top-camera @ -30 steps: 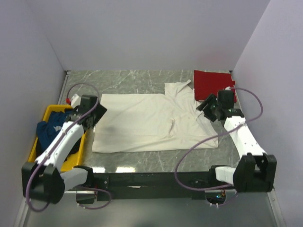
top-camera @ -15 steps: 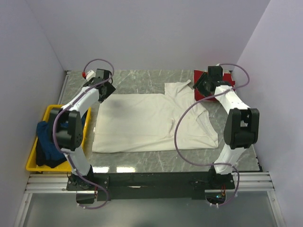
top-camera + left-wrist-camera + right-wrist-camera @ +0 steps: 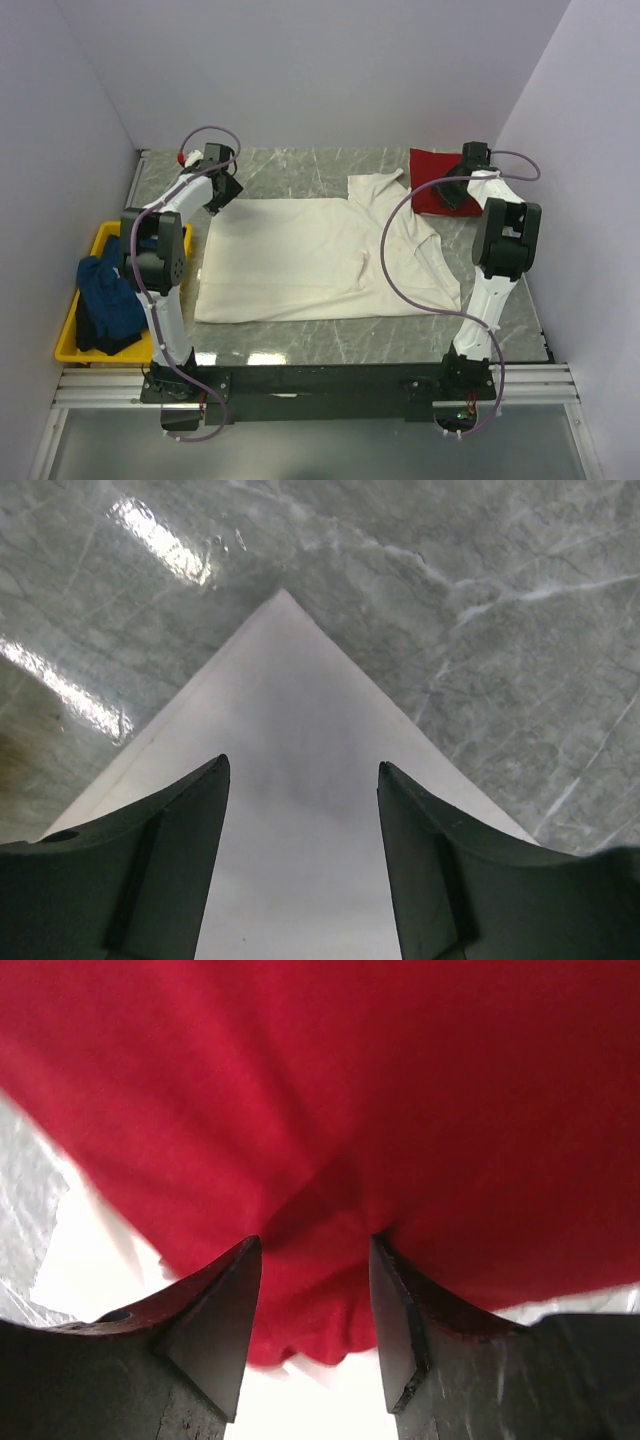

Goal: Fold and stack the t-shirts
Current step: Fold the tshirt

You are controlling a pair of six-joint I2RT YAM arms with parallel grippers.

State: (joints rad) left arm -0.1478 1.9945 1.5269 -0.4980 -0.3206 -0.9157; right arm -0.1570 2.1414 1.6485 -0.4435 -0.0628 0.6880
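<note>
**Tray: two shirts inside**

Yellow plastic tray point(image 3: 68, 335) holds a dark blue and a black cloth t-shirt point(image 3: 105, 300). Cream-white t-shirt point(image 3: 300, 262) lies spread on the grey marble table point(image 3: 300, 165). The left gripper point(image 3: 303, 770), jaws wide, is over its corner. The right gripper point(image 3: 315, 1243), jaws partly apart, presses the folded bright red t-shirt point(image 3: 400, 1080).

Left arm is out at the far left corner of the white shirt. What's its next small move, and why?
Probably lower the left gripper straight down and close it on the corner of the white shirt. Its jaws stand open above the cloth, the corner's tip points out just ahead between them, and the cloth lies flat on the table, so nothing is gripped yet.
</note>
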